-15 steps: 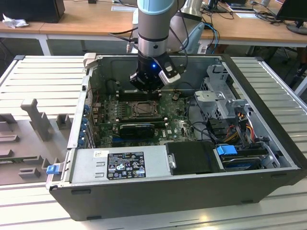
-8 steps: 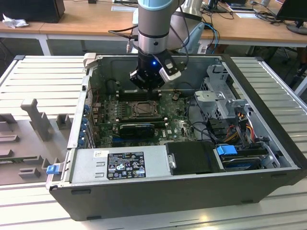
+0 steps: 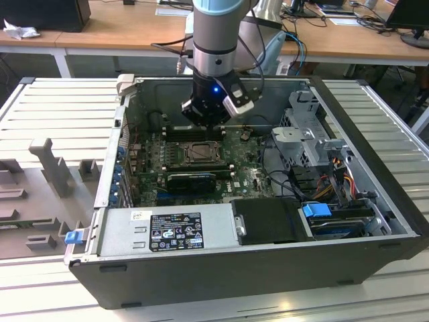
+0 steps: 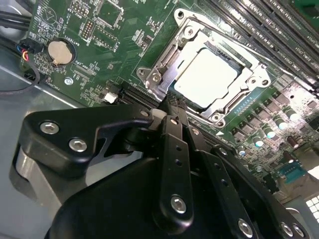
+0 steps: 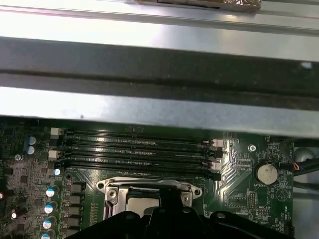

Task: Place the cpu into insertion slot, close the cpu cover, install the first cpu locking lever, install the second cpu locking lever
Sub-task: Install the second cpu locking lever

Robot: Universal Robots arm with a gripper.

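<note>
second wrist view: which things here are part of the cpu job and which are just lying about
Job:
pale silvery square cpu
silvery metal frame cpu cover, lying over the chip
black claw, beside the cover

Lying about:
round silver coin battery
long black memory slots

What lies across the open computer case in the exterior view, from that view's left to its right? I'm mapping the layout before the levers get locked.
Blue latch tab → white-labelled power supply → cpu cover over the insertion slot, gripper just above → blue-tabbed drive.

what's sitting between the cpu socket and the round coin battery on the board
In the second wrist view, only green board with small components lies between the insertion slot and the coin battery.
</note>
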